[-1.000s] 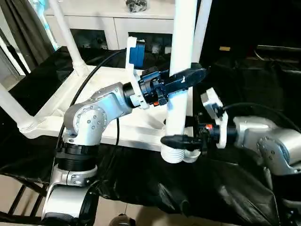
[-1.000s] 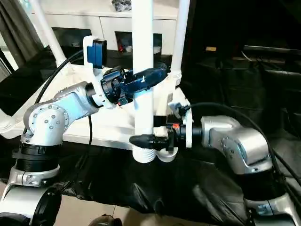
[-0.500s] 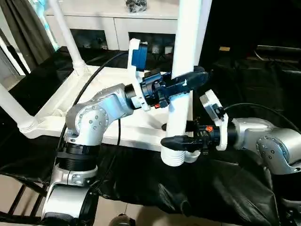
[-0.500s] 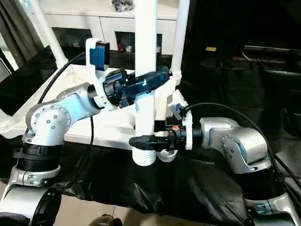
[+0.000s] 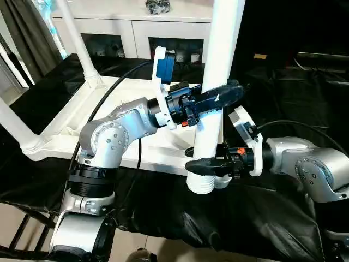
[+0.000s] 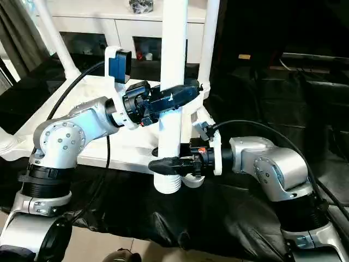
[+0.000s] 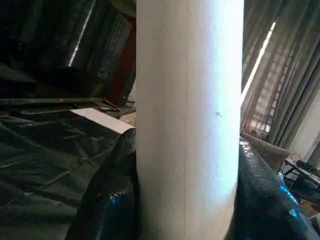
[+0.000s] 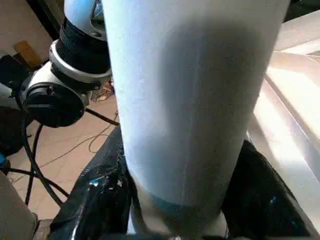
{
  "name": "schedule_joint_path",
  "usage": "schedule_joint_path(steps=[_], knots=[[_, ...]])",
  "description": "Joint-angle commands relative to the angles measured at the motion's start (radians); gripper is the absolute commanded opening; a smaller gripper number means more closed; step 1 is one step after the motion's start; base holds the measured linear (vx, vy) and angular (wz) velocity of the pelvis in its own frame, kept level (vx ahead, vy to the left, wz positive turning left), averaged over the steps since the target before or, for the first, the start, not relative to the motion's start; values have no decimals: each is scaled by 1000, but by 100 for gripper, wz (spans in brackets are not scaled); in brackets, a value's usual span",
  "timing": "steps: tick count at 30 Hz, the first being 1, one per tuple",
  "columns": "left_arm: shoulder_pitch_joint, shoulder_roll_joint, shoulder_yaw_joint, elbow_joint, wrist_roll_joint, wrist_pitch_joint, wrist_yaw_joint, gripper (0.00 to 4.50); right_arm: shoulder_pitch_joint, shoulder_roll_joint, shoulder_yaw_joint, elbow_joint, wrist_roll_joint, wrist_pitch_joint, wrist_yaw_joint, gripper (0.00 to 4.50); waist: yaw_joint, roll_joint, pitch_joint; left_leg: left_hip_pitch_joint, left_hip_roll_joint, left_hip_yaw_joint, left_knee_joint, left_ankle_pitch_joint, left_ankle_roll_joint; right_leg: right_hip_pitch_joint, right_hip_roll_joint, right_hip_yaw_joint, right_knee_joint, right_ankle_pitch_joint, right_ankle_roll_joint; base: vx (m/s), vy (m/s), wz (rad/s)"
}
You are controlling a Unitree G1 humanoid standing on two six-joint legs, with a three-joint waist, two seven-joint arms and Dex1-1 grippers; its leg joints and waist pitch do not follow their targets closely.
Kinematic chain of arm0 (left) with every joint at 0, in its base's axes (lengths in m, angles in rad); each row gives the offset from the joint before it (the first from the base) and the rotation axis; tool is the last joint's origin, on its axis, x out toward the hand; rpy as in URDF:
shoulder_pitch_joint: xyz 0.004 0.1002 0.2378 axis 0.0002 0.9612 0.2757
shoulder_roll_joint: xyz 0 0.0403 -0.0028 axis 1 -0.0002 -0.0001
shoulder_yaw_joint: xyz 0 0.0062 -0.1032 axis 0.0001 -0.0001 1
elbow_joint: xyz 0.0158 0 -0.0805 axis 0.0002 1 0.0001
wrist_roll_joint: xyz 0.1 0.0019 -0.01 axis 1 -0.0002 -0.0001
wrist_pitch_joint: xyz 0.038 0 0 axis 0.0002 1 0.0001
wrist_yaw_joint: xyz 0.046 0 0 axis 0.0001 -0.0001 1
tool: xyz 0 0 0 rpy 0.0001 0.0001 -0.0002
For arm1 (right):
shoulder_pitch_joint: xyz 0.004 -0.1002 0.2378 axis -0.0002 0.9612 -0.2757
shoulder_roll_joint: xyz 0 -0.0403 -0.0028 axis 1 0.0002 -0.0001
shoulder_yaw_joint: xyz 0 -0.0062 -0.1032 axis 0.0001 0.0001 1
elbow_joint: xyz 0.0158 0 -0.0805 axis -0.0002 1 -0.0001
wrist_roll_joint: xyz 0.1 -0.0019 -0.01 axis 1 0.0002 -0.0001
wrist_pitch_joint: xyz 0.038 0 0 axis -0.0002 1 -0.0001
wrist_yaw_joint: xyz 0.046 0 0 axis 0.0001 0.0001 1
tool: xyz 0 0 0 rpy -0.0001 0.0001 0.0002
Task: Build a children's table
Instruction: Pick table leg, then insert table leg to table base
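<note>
White plastic leg (image 5: 217,82) stands nearly upright at the near corner of the upturned tabletop (image 5: 82,117), its ribbed lower end just over the corner socket there. The left gripper (image 5: 221,97) pinches the leg partway up, one black finger on each side. The right gripper (image 5: 203,165) grips it lower, just above the ribbed end, jaws closed against the tube. Three other legs (image 5: 79,46) rise from the tabletop's other corners. The tabletop lies on black sheeting (image 5: 256,218), with a white cabinet (image 5: 125,22) behind it.
</note>
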Motion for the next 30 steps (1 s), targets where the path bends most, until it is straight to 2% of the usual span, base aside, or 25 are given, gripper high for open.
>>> schedule_joint_path(steps=[1, 5, 7, 9, 10, 11, 14, 16, 17, 18, 19, 20, 21, 22, 23, 24, 25, 26, 27, 28, 30], knots=[[-34, 10, 4, 13, 19, -14, 22, 237, -19, 12, 8, 9, -7, -7, -12, 193, 4, -22, -77, 20, 21, -3, -59, -159, 27, 54, -40, 31, -69, -209, -213, 0, 0, 0], [-34, 10, 35, 4, 1, -37, 12, 269, -14, 42, -18, 27, -26, -50, -57, 192, 2, -25, -78, 20, 22, -3, -60, -158, 21, 53, -42, 30, -70, -221, -210, 0, 0, 0], [-35, -1, 65, 4, 10, -104, 18, 278, -23, 88, -57, 50, -28, -77, -117, 191, 0, -29, -77, 19, 22, -2, -61, -161, 21, 52, -42, 31, -70, -222, -208, 0, 0, 0], [-34, -9, 91, 4, -4, -117, 27, 278, -27, 104, -77, 53, -24, -87, -140, 191, 1, -27, -77, 20, 22, -3, -61, -153, 19, 53, -41, 31, -68, -216, -203, 0, 0, 0], [-34, -12, 105, 7, -11, -123, 33, 278, -30, 110, -86, 57, -23, -90, -152, 191, -2, -35, -77, 20, 22, -1, -61, -149, 21, 53, -40, 32, -69, -208, -204, 0, 0, 0], [-30, -19, 133, 12, -23, -141, 50, 278, -31, 123, -108, 56, -20, -95, -178, 191, 1, -28, -78, 21, 22, -2, -61, -149, 21, 51, -42, 31, -67, -210, -207, 0, 0, 0], [-29, -24, 174, 44, -25, -177, 79, 278, -31, 134, -147, 59, -11, -101, -216, 191, -1, -33, -78, 23, 23, -1, -62, -149, 18, 51, -39, 32, -67, -200, -203, 0, 0, 0], [-39, -37, 202, 84, -27, -209, 106, 278, -28, 131, -175, 69, -3, -107, -232, 191, -1, -32, -78, 23, 21, -1, -62, -156, 17, 51, -39, 31, -69, -204, -196, 0, 0, 0], [-43, -44, 214, 99, -32, -220, 118, 278, -26, 129, -187, 72, 0, -111, -237, 191, -4, -27, -77, 24, 20, 1, -61, -166, 14, 49, -37, 32, -73, -202, -194, 0, 0, 0], [-55, -61, 244, 149, -25, -259, 162, 278, -10, 135, -233, 75, -2, -130, -284, 191, -1, -24, -79, 24, 19, -1, -61, -169, 10, 53, -38, 32, -71, -197, -193, 0, 0, 0], [-55, -61, 244, 149, -25, -259, 162, 278, -10, 135, -233, 75, -2, -130, -284, 191, -1, -29, -79, 25, 19, 0, -61, -172, 7, 52, -38, 31, -73, -197, -189, 0, 0, 0], [-56, -60, 247, 165, -14, -273, 171, 278, -4, 141, -250, 73, -5, -136, -311, 191, -2, -26, -79, 23, 19, -2, -62, -169, 6, 55, -39, 31, -71, -194, -187, 0, 0, 0], [-54, -46, 238, 182, 21, -295, 172, 278, 1, 153, -262, 65, -19, -150, -350, 191, -6, -20, -79, 24, 18, -2, -63, -171, 4, 51, -37, 31, -77, -200, -177, 0, 0, 0], [-56, -39, 231, 196, 47, -311, 171, 278, 1, 159, -271, 63, -29, -158, -373, 191, -7, -22, -81, 25, 18, -2, -62, -170, 2, 52, -36, 30, -73, -192, -177, 0, 0, 0], [-53, -27, 213, 209, 73, -324, 155, 278, 1, 165, -281, 65, -40, -160, -402, 191, -9, -19, -80, 25, 17, -3, -63, -170, 0, 53, -35, 30, -75, -187, -176, 0, 0, 0], [-44, 15, 152, 233, 154, -351, 123, 278, -1, 173, -293, 74, -78, -173, -465, 191, -10, 7, -82, 26, 17, -6, -64, -174, -9, 52, -35, 29, -71, -183, -173, 0, 0, 0], [-33, 48, 103, 251, 210, -380, 80, 278, 3, 168, -290, 83, -118, -191, -501, 191, -15, -3, -79, 26, 18, -7, -67, -182, -9, 49, -34, 28, -81, -193, -163, 0, 0, 0], [-24, 71, 68, 267, 249, -397, 50, 278, 8, 164, -283, 89, -153, -212, -527, 191, -20, 2, -82, 28, 15, -9, -68, -188, -22, 52, -31, 27, -76, -194, -151, 0, 0, 0], [-24, 71, 68, 267, 249, -397, 50, 278, 8, 164, -283, 89, -153, -212, -527, 191, -23, -4, -81, 26, 14, -6, -67, -185, -25, 54, -33, 29, -75, -188, -153, 0, 0, 0], [-7, 118, -6, 302, 336, -451, 13, 278, 18, 166, -281, 102, -194, -241, -577, 191, -22, 10, -81, 27, 15, -7, -67, -185, -24, 52, -37, 29, -76, -183, -164, 0, 0, 0], [8, 143, -57, 311, 381, -476, -14, 278, 30, 163, -283, 100, -210, -252, -599, 191, -27, 6, -83, 24, 13, -6, -67, -178, -19, 55, -36, 29, -73, -179, -162, 0, 0, 0]])
